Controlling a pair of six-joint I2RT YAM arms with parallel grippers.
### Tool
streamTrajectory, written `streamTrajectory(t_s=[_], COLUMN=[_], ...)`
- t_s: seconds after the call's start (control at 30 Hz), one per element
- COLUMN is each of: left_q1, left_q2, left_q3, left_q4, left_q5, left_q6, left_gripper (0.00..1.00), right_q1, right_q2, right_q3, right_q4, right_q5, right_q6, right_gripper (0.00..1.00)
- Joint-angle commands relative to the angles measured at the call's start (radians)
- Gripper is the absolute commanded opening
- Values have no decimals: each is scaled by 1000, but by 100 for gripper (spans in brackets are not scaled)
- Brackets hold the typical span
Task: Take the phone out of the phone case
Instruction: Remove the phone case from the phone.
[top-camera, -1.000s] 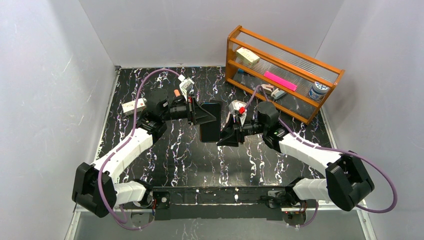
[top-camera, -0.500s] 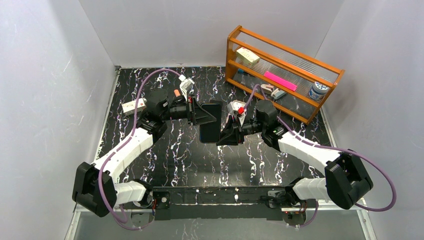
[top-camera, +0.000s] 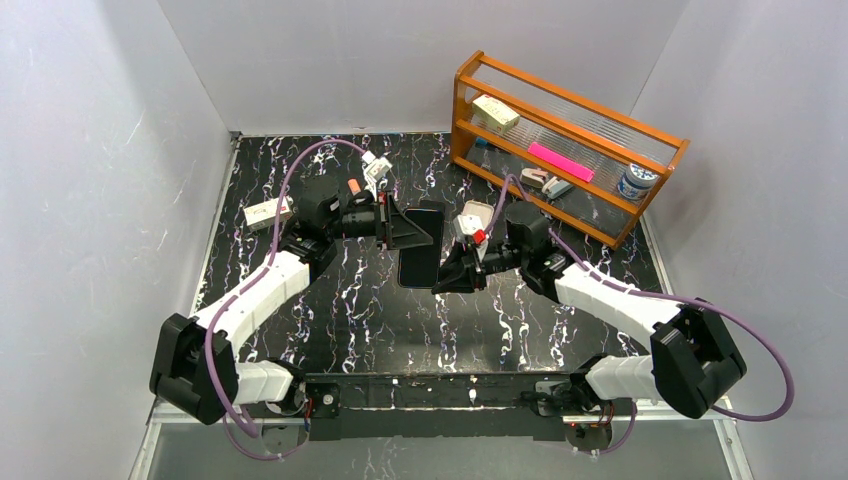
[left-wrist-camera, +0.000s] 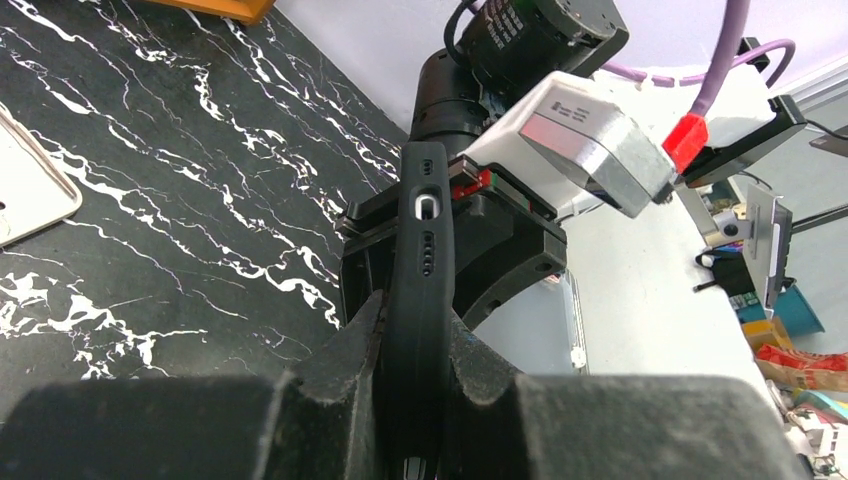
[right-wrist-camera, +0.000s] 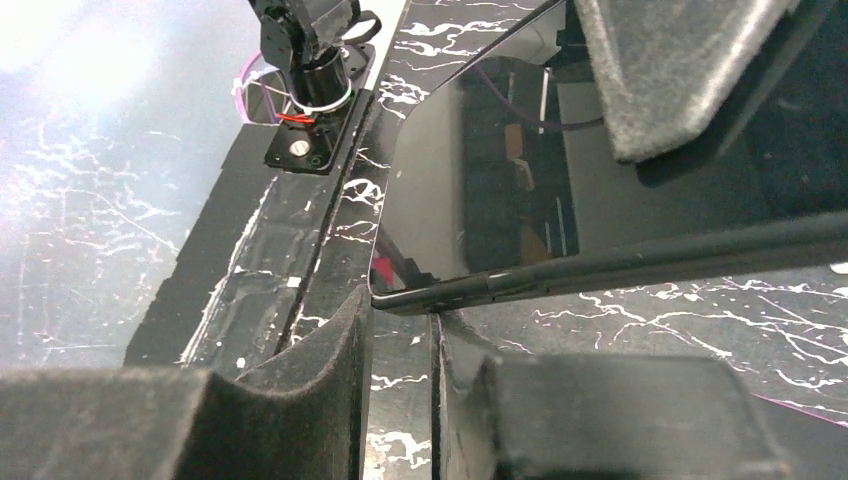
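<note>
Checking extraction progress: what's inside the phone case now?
The phone; its glossy screen fills the phone case, which the left claw clamps. Whatever lies behind the phone inside the case is covered.

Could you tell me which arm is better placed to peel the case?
Likely right: the right tool sits at the phone's free corner, while the left tool is clamped on the phone.

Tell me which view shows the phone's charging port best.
Left wrist: the charging port faces the camera. Top external shows only the phone's dark face; right wrist only its glossy screen.
</note>
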Motion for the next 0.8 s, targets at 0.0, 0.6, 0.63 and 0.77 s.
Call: streamTrajectory(t_s=[0.0, 0.6, 0.63, 0.77], left_q1=[-17, -23, -23, -19], left_q2=[-8, -55, -61, -82], left_q3=[40, 54, 69, 99], left_q4=[35, -60, -109, -198], left_q5=[23, -12, -22, -53], left_q6=[-133, -5, 43, 181], left_gripper=[0, 0, 0, 0], right_q1=[37, 39, 39, 37], right_q2=[11, -43, -53, -108], right_q3=[93, 4, -15, -89], right_q4=[-1, 154, 160, 172], right_q5=[150, 346, 341, 294], right_q6=[-207, -72, -61, -29], right_gripper=[1, 10, 13, 31])
